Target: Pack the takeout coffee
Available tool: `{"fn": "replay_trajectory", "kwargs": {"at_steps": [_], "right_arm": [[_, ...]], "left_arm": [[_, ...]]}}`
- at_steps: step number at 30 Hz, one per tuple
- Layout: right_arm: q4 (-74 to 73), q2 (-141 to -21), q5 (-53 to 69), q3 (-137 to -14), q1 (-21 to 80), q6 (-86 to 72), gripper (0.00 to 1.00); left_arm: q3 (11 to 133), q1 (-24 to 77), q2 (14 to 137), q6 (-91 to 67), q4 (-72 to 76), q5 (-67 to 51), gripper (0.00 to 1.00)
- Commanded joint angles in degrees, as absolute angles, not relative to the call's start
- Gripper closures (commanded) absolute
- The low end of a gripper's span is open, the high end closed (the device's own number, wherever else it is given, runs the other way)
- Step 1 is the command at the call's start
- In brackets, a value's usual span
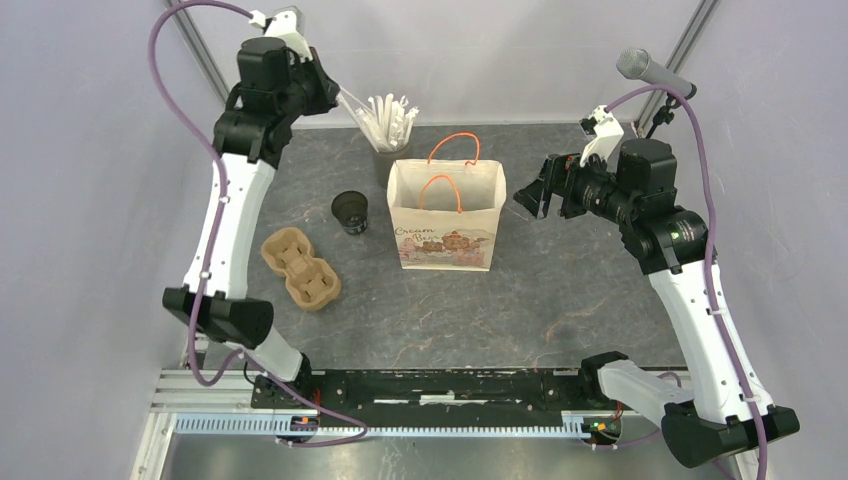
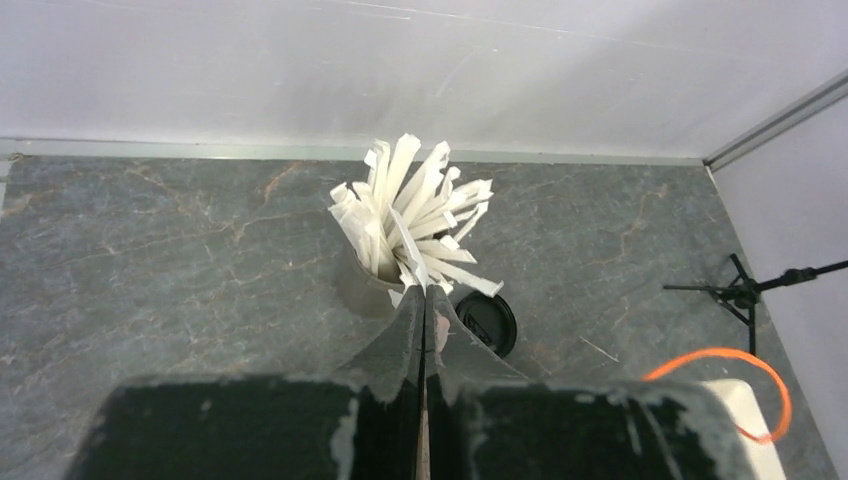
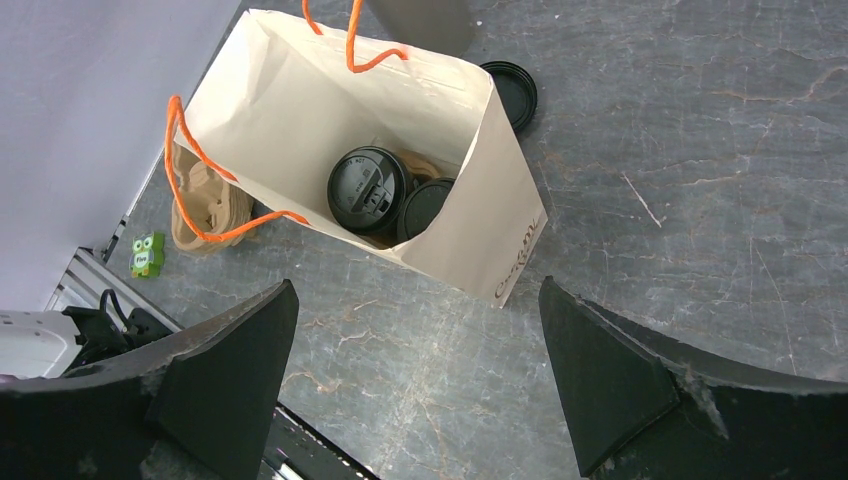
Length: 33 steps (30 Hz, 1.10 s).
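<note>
One black cup (image 1: 350, 212) stands open and without a lid on the table, left of the paper bag (image 1: 447, 215). The right wrist view looks down into the bag (image 3: 300, 110): a lidded black cup (image 3: 368, 190) and a second black lid (image 3: 425, 208) sit there on a brown carrier (image 3: 420, 165). A loose black lid (image 3: 510, 90) (image 2: 487, 322) lies behind the bag. My left gripper (image 1: 340, 95) (image 2: 424, 290) is shut on a white straw (image 1: 360, 118) at the grey straw cup (image 1: 392, 125). My right gripper (image 1: 535, 195) (image 3: 416, 288) hangs open and empty beside the bag's right side.
A brown pulp carrier (image 1: 300, 268) (image 3: 200, 205) lies at the front left of the table. The bag has orange handles (image 1: 455, 140) standing up. A microphone (image 1: 655, 72) on a stand reaches in at the back right corner. White walls close the back and sides.
</note>
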<state>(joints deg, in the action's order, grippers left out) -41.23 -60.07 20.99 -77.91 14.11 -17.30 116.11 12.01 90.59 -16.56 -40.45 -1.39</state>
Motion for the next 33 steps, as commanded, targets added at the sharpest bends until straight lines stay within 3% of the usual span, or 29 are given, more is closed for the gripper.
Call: {"fn": "replay_trajectory", "kwargs": {"at_steps": [1, 9, 16, 21, 26, 33], "right_arm": [[-39.81, -59.81, 21.8, -78.95, 13.96, -17.46, 0.03], [-41.09, -59.74, 21.11, -78.92, 13.96, -16.85, 0.03], [-41.83, -59.27, 20.49, -78.71, 13.95, -16.8, 0.03], [-42.05, -59.18, 20.5, -78.22, 13.93, -16.88, 0.03], [-42.12, -58.67, 20.48, -77.96, 13.89, -16.89, 0.03], [-42.36, -58.12, 20.39, -77.52, 13.97, -16.65, 0.03]], "left_arm": [[116.69, 11.87, 93.91, -13.27, -32.15, -1.03, 0.98], [105.47, 11.95, 96.22, -13.58, -17.94, -4.52, 0.98], [101.94, 11.96, 99.41, -14.92, -18.55, -8.07, 0.97], [100.8, 12.03, 100.87, -14.81, -17.56, -9.79, 0.9], [100.86, 11.98, 100.16, -14.72, -20.18, -8.82, 0.97], [102.42, 11.95, 97.04, -13.08, -23.6, -7.14, 0.98]]}}
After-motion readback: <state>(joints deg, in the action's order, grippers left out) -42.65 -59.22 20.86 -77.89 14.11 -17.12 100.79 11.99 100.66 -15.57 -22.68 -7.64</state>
